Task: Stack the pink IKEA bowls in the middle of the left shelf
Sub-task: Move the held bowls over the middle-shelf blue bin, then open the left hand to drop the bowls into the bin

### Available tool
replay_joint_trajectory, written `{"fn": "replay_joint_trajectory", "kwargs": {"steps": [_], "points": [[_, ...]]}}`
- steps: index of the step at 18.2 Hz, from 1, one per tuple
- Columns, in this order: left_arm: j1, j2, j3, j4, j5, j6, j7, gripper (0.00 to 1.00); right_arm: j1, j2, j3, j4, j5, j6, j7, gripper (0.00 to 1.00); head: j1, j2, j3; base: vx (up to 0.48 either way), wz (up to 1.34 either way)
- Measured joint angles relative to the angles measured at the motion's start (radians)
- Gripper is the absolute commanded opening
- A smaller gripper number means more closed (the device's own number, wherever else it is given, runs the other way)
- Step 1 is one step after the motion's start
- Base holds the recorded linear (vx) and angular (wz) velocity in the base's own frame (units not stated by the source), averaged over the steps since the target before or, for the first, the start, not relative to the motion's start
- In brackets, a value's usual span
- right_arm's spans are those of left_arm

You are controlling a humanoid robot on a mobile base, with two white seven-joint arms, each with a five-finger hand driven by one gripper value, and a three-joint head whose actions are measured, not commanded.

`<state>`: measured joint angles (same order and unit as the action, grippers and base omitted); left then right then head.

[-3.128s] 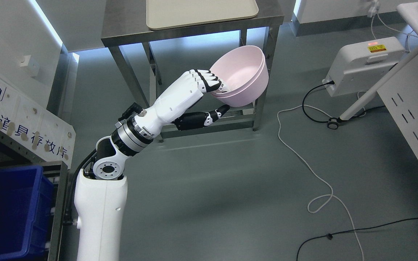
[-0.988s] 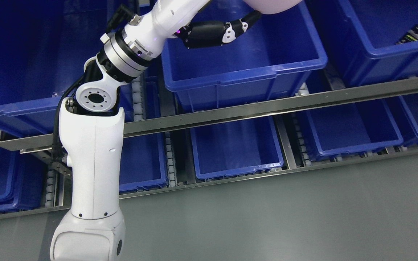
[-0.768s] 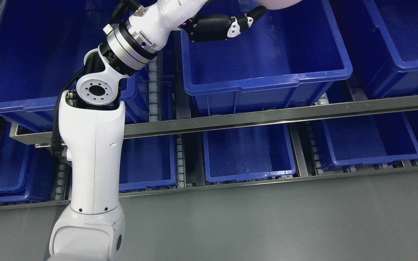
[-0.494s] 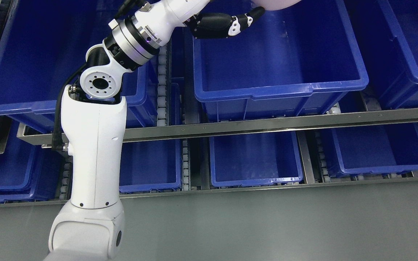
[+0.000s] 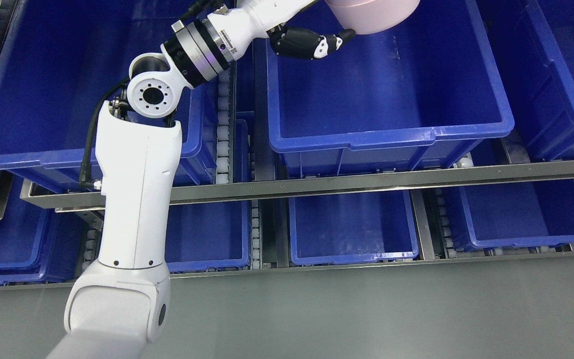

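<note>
One left hand (image 5: 312,35), fingers apparently clasping the pink bowl (image 5: 374,15), hangs above the middle bin (image 5: 391,137).

Even overhead light, sharp focus throughout, soft sheen on the white arm (image 5: 135,199), pale glare along the shelf rail (image 5: 366,180), bins (image 5: 386,134) saturated blue, deep shadow at far left.

A metal shelf (image 5: 366,180) holds big blue bins (image 5: 386,114) on its upper level and more blue bins (image 5: 352,227) on the level below.
</note>
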<state>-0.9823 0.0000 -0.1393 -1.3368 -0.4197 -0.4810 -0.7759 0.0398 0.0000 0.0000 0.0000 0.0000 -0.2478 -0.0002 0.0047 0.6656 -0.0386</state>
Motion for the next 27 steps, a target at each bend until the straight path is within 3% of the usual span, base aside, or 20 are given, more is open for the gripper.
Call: {"fn": "replay_joint_trajectory", "kwargs": {"steps": [19,22,24,27], "points": [[-0.025,0.000,-0.081,0.265,0.014,0.015,0.064,0.12,0.000,0.000,0.000,0.000,0.000,0.000,0.000,1.00,0.0000,0.000,0.000,0.007,0.00],[-0.026,0.000,-0.107,0.275,0.051,0.015,0.067,0.30,0.000,0.000,0.000,0.000,0.000,0.000,0.000,1.00,0.0000,0.000,0.000,0.000,0.00],[-0.026,0.000,-0.124,0.280,0.068,0.015,0.068,0.54,0.000,0.000,0.000,0.000,0.000,0.000,0.000,1.00,0.0000,0.000,0.000,0.000,0.00],[-0.027,0.000,-0.146,0.286,0.087,0.016,0.070,0.65,0.000,0.000,0.000,0.000,0.000,0.000,0.000,1.00,0.0000,0.000,0.000,0.000,0.00]]}}
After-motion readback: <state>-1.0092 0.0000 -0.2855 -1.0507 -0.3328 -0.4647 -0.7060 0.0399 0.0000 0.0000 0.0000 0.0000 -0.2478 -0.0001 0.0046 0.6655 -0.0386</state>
